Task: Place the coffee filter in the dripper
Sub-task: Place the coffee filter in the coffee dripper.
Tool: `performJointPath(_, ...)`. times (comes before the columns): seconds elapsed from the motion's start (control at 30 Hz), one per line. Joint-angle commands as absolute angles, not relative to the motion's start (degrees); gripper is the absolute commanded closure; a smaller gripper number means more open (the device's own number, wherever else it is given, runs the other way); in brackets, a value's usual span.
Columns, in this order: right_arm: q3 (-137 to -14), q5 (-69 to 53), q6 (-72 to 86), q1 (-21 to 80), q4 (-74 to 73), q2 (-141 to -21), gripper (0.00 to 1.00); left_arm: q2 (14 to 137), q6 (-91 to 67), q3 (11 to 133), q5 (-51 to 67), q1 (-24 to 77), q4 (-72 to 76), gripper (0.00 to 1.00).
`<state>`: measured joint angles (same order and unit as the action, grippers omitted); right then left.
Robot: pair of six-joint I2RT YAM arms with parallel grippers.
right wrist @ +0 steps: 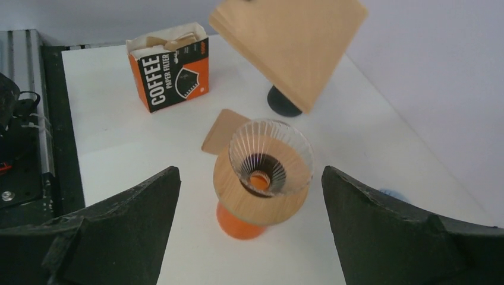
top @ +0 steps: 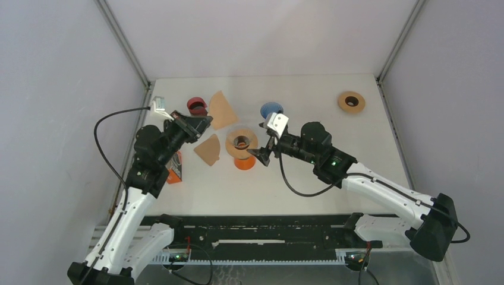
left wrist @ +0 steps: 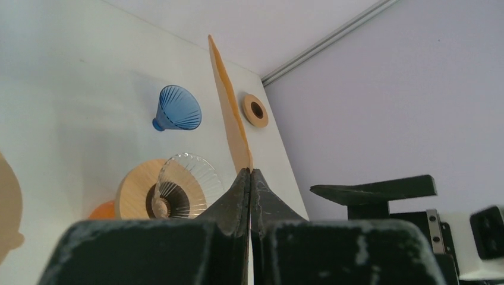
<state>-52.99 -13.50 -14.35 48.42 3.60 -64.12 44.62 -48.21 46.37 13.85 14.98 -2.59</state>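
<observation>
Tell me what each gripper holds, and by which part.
Left gripper pinches the brown paper coffee filter by one edge, jaws shut on it. Right gripper is open and holds nothing.

An orange filter box [right wrist: 169, 74], blue cone [top: 271, 110], red cup [top: 197, 106] and wooden ring [top: 351, 101] sit apart on the table [top: 297, 184].

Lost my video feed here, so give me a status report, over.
Left gripper shut on coffee filter, held aloft. Right gripper open, facing dripper. Dripper empty. Spare filter lies beside it, not blocking.
</observation>
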Motion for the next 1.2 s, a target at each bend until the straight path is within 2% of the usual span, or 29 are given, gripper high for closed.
performJointPath(0.0, -55.3, -15.6, -25.9, 51.0, 14.1, -67.0, 0.04, 44.3, -54.3, 44.4, 8.8, 17.6, 0.2, 1.0)
performJointPath(0.27, -55.3, -12.5, -35.6, 52.5, 23.1, -73.9, 0.05, 43.7, -57.0, 43.9, 4.9, 21.9, 0.2, 1.0)
performJointPath(0.57, -55.3, -6.0, -41.1, 54.3, 32.0, -81.1, 0.13, 43.9, -58.5, 42.9, 3.7, 24.8, 0.6, 1.0)
performJointPath(0.67, -55.3, -4.4, -41.6, 54.6, 34.3, -83.3, 0.2, 43.8, -58.8, 42.6, 3.2, 25.6, 1.0, 1.0)
performJointPath(0.83, -55.3, -1.0, -41.5, 55.2, 37.1, -85.8, 0.36, 43.6, -59.0, 42.1, 2.9, 26.3, 1.1, 1.0)
performJointPath(1.0, -55.3, -1.0, -41.3, 55.6, 37.3, -85.5, 0.59, 43.2, -58.8, 42.2, 3.2, 26.3, 0.8, 1.0)
performJointPath(1.07, -55.3, -1.2, -41.0, 55.6, 36.7, -84.8, 0.74, 42.8, -58.2, 42.4, 3.1, 26.3, 0.5, 1.0)
performJointPath(1.13, -55.3, -1.2, -40.4, 55.6, 35.8, -83.9, 0.96, 42.6, -57.2, 43.0, 2.5, 26.3, -0.7, 0.99)
performJointPath(1.17, -55.3, -1.1, -40.0, 55.5, 35.5, -83.5, 1.0, 42.4, -56.6, 43.5, 2.3, 26.3, -1.3, 0.99)
